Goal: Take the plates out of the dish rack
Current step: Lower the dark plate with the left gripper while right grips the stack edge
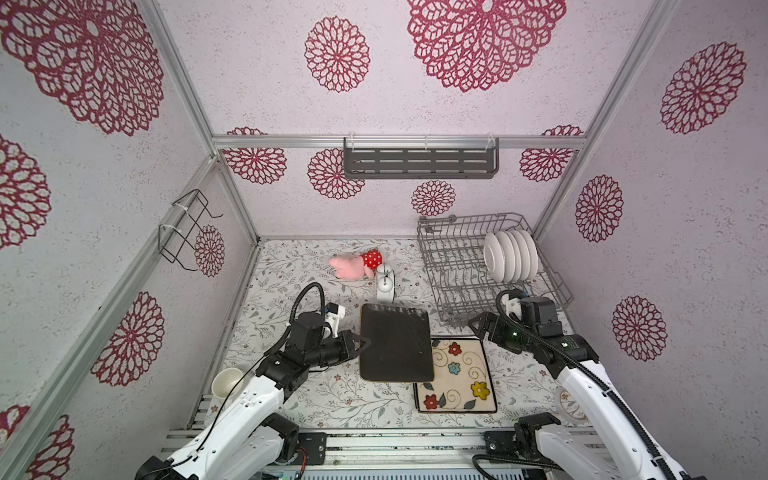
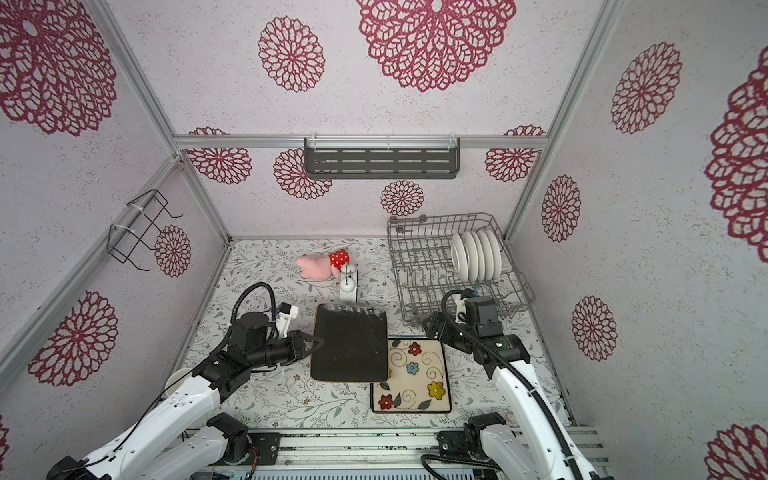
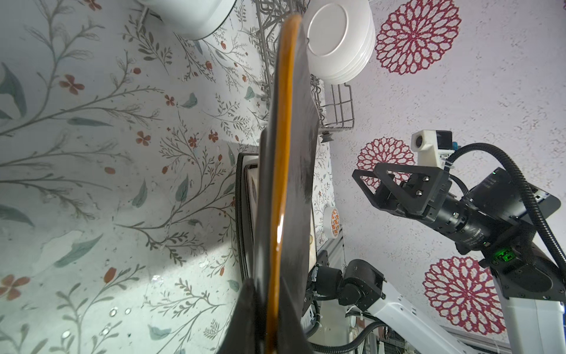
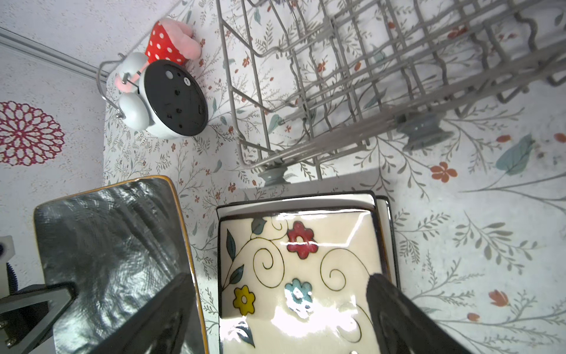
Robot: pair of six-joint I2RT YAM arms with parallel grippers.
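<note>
Dark plate clamped, round plates in rack

Left pincer (image 1: 362, 344) grips the dark square plate (image 1: 396, 343) by its edge, partly over the flowered plate (image 1: 459, 380) on the worktop (image 1: 316, 395). Right pincer (image 1: 476, 323) gapes empty beside the dish rack (image 1: 457, 266), where round white plates (image 1: 510, 254) stand upright.

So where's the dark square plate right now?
In both top views the dark square plate is mid-table, held at its left edge by the left pincer, partly overlapping the flowered cream plate and just in front of the alarm clock.
</note>
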